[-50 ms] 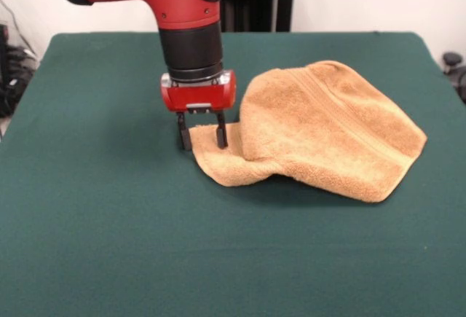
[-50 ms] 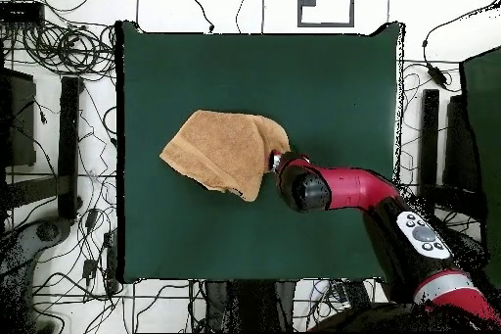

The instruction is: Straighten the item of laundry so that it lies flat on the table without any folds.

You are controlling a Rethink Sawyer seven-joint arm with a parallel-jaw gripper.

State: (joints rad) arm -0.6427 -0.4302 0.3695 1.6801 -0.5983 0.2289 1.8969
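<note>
Green felt table (image 1: 109,244) carries the towel (image 1: 328,131), which sits a bit off centre and isn't flat: the main body is folded over itself in a humped wedge, with one corner flap sticking out toward the gripper (image 1: 202,136). We judge the job barely started; the fold has to come out and the whole cloth spread. Gripper stands vertical at that flap's edge, fingers spread, one either side of the corner, not yet pinching it as far as we see. Front view gives us the fingers and the hump's height. Overhead view hides the gripper under the arm (image 2: 333,190) but shows the towel's (image 2: 220,152) outline and the clutter of cables (image 2: 59,51) round the table.
</note>
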